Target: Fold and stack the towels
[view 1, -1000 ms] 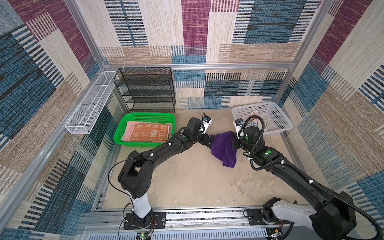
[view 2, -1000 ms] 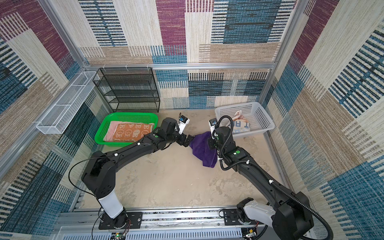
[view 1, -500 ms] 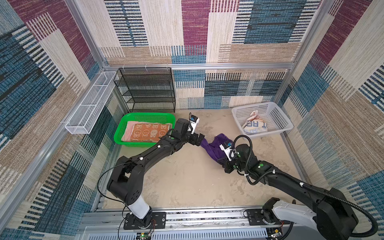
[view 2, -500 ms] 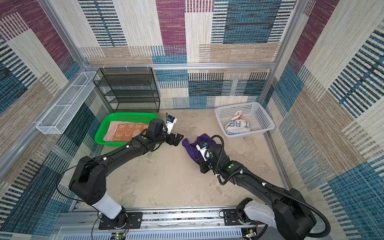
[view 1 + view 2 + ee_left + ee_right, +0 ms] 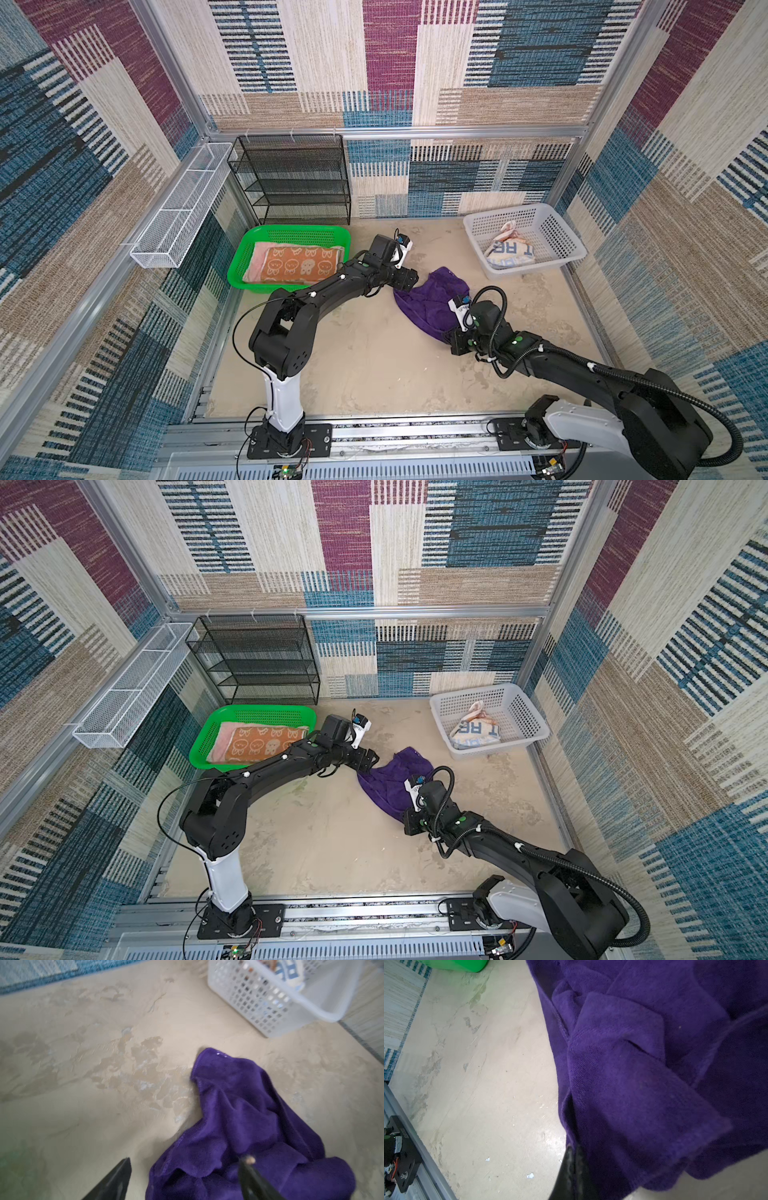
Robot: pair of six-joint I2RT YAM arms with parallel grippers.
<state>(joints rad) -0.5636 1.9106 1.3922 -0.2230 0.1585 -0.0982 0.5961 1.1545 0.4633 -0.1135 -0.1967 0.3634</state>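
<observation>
A dark purple towel (image 5: 432, 297) (image 5: 392, 781) lies crumpled on the table's middle. My right gripper (image 5: 452, 340) (image 5: 574, 1159) is shut on its near corner, low over the table. My left gripper (image 5: 411, 283) (image 5: 187, 1164) is open at the towel's far-left edge, and a fold of purple cloth (image 5: 239, 1126) lies between its fingertips (image 5: 122, 1176). An orange towel with white faces (image 5: 297, 264) lies folded on a pink towel (image 5: 258, 257) in the green basket (image 5: 291, 232). A cream and blue lettered towel (image 5: 509, 251) sits bunched in the white basket (image 5: 552, 232).
A black mesh shelf rack (image 5: 297, 178) stands at the back left, behind the green basket. A white wire tray (image 5: 183, 208) hangs on the left wall. The patterned walls close in the table on three sides, and a metal rail (image 5: 374, 432) runs along the front.
My right gripper has carried the purple towel from near the white basket toward the front and down onto the table. My left gripper drew back left, then returned to the towel's edge, jaws slightly narrower.
</observation>
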